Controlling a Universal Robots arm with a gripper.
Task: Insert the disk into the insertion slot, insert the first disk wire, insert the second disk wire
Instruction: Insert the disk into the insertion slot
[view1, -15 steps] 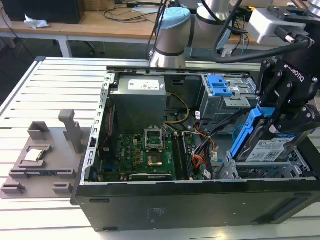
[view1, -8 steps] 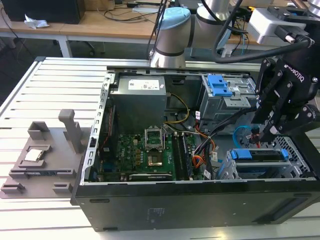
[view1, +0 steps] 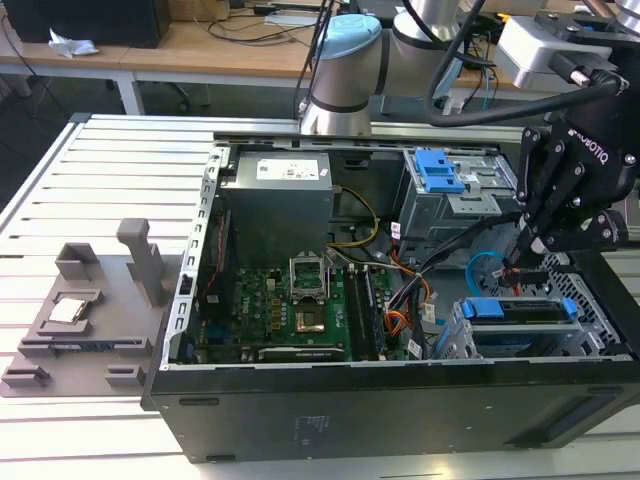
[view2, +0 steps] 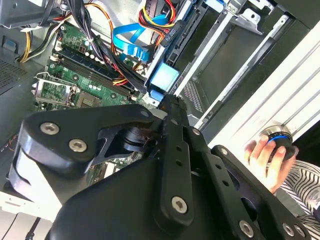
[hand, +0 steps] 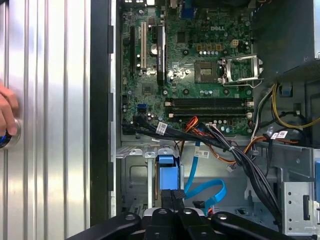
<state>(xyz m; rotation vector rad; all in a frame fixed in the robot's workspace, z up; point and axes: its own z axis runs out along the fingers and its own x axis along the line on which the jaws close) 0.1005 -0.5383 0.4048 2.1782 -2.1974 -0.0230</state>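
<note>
the disk (view1: 522, 312) sits inside the insertion slot (view1: 452, 338), with its blue carrier showing along the top. the slot is at the near corner of the open computer case (view1: 300, 420), on the exterior view's right. the case lies on a ribbed metal tabletop (view1: 110, 160).

the arm (view1: 590, 170) hangs over that corner, and its jaws reach down close over the slot's far side. they are narrow, the tips nearly together, and i cannot tell whether anything is pinched between them.

the second disk wire (view1: 483, 268) curls in a loop just beside the jaws, on the exterior view's left of them. it lies between the slot and the taller grey cage (view1: 440, 205), which carries a blue clip (view1: 438, 170).

the first disk wire (hand: 191, 123) runs among black cables near the green motherboard (view1: 300, 300). outside the case, a hand (view2: 260, 155) rests on a round knob (view2: 279, 137) on the tabletop.
</note>
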